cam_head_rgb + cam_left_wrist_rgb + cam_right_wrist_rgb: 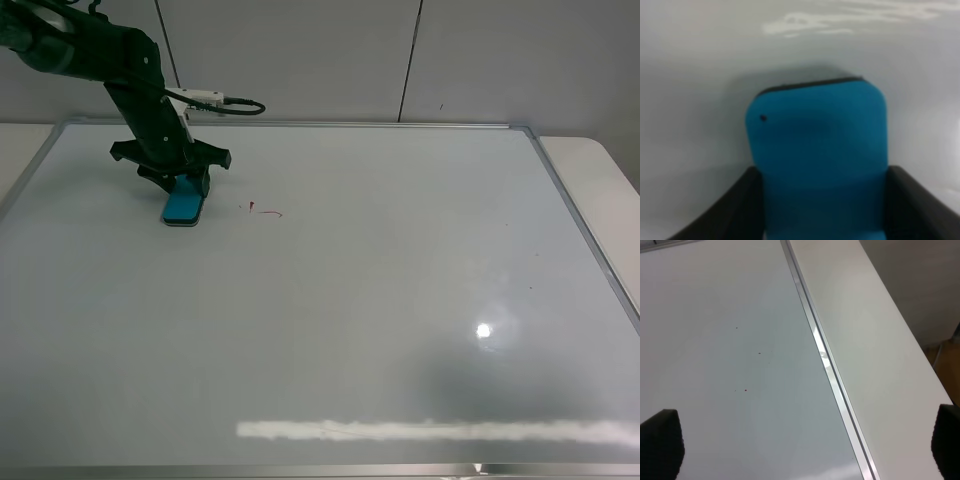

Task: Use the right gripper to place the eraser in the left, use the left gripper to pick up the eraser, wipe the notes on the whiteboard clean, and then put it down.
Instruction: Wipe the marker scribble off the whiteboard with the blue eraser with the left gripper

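- Mostly, the whiteboard [350, 300] fills the high view, glossy white in a thin silver frame, with bright ceiling glare along its near edge.
- It lies on a white table [612, 185], which shows past the frame on the right.
- The slim black left arm [140, 90], with a white plug [205, 98] and a thin cable, reaches down over the board's far left part.
- The left gripper [186, 184] has its jaws clenched on the eraser's long sides at its far end.
- The eraser [184, 206], a teal block on a dark felt base, sits on the board in that far left part. Its long axis runs roughly from the far edge toward the near edge, and its free end points to the near side.
- The right gripper [802, 442] shows only in its own wrist view. Its jaws are spread wide with nothing between them, over the board's right frame strip [825, 357] and the table.
- The notes [266, 210], a few thin red strokes, lie just right of the eraser, apart from it, with bare board between.
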Controlling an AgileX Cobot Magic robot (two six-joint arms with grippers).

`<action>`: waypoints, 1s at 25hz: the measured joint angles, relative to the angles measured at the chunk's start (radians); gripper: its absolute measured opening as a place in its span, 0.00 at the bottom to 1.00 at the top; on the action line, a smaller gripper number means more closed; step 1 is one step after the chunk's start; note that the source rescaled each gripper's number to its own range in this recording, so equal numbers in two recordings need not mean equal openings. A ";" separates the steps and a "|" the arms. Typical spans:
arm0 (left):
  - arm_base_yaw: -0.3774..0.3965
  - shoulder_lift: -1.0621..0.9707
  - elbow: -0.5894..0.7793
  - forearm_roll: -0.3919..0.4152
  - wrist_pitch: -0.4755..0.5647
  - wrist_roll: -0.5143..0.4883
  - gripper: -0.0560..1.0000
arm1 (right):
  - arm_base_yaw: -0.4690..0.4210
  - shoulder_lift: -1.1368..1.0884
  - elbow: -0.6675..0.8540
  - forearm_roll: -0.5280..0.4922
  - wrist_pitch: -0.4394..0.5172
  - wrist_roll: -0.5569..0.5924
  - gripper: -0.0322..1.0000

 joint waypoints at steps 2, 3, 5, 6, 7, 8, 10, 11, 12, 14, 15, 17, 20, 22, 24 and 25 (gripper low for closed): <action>-0.005 0.000 0.000 0.005 0.000 0.000 0.07 | 0.000 0.000 0.000 0.000 0.000 0.000 1.00; -0.013 0.001 -0.001 0.011 0.000 0.000 0.07 | 0.000 0.000 0.000 0.000 0.000 0.000 1.00; -0.030 0.003 -0.002 0.022 0.001 0.000 0.07 | 0.000 0.000 0.000 0.000 0.000 0.000 1.00; -0.042 0.003 -0.002 0.025 0.001 0.000 0.07 | 0.000 0.000 0.000 0.000 0.000 0.000 1.00; -0.059 0.003 -0.002 0.022 0.000 0.000 0.07 | 0.000 0.000 0.000 0.000 0.000 0.000 1.00; -0.077 0.005 -0.002 0.014 0.000 0.001 0.07 | 0.000 0.000 0.000 0.000 0.000 0.000 1.00; -0.150 0.006 -0.003 -0.013 0.003 0.001 0.07 | 0.000 0.000 0.000 0.000 0.000 0.000 1.00; -0.176 0.007 -0.003 -0.017 0.005 0.001 0.07 | 0.000 0.000 0.000 0.000 0.000 0.000 1.00; -0.202 0.008 -0.003 -0.018 0.008 0.001 0.07 | 0.000 0.000 0.000 0.000 0.000 0.000 1.00; -0.252 0.008 -0.003 -0.022 0.012 0.001 0.07 | 0.000 0.000 0.000 0.000 0.000 0.000 1.00; -0.278 0.008 -0.003 -0.027 0.017 0.001 0.07 | 0.000 0.000 0.000 0.000 0.000 0.000 1.00; -0.328 0.010 -0.003 -0.041 0.021 0.001 0.07 | 0.000 0.000 0.000 0.000 0.000 0.000 1.00; -0.398 0.011 -0.003 -0.066 0.026 0.002 0.07 | 0.000 0.000 0.000 0.000 0.000 0.000 1.00; -0.425 0.011 -0.002 -0.070 0.028 0.002 0.07 | 0.000 0.000 0.000 0.000 0.000 0.000 1.00; -0.435 0.012 -0.002 -0.071 0.029 0.004 0.07 | 0.000 0.000 0.000 0.000 0.000 0.000 1.00; -0.435 0.013 -0.002 -0.071 0.029 0.005 0.07 | 0.000 0.000 0.000 0.000 0.000 0.000 1.00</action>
